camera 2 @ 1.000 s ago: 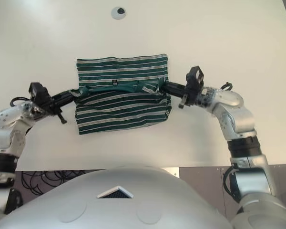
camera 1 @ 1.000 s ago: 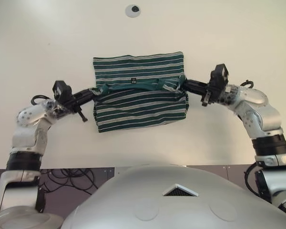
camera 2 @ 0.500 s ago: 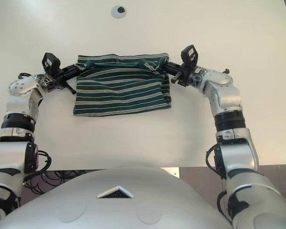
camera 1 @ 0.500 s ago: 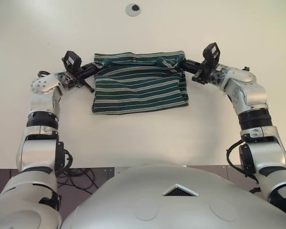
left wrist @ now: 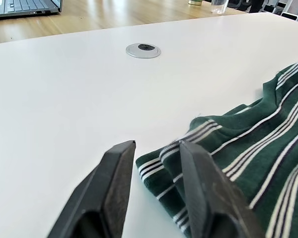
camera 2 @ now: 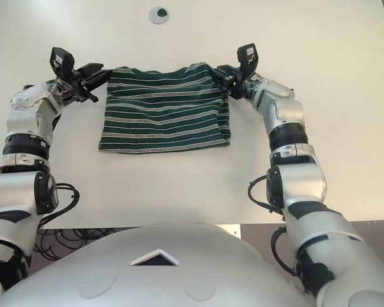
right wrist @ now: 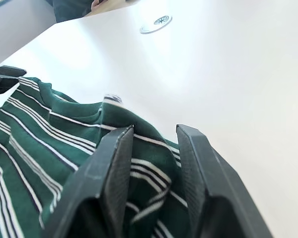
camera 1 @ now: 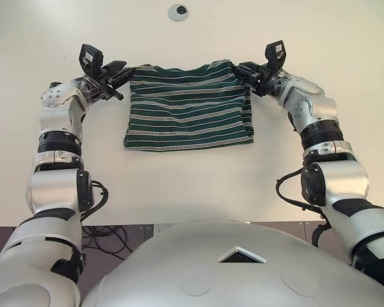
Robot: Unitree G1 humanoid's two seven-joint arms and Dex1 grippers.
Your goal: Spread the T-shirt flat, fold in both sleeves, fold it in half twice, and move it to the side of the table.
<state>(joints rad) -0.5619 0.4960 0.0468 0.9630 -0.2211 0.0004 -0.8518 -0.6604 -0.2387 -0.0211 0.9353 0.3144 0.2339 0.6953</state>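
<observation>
1. Where the white table (camera 1: 192,185) is seen from the head camera, the T-shirt (camera 1: 189,109) is found near its middle, folded into a rough rectangle of dark green cloth crossed by thin white stripes.
2. The near edge of the shirt is laid almost straight, while the far edge is dipped slightly in the middle and raised a little toward both corners.
3. Stacked layers can be made out along the shirt's right edge.
4. The left gripper (camera 1: 120,69) is placed at the far left corner of the shirt. Its fingers (left wrist: 118,183) are held narrowly apart, and in the left wrist view the striped corner is seen lying on the table in the gap just past the tips.
5. The right gripper (camera 1: 243,68) is placed at the far right corner. Its fingers (right wrist: 114,168) are parted by a similar narrow gap, and the cloth is seen between them.
6. A round grommet (camera 1: 178,13) is set into the table beyond the shirt, well apart from it.
7. A laptop (left wrist: 25,5) is seen on a wooden surface past the table's far edge.
</observation>
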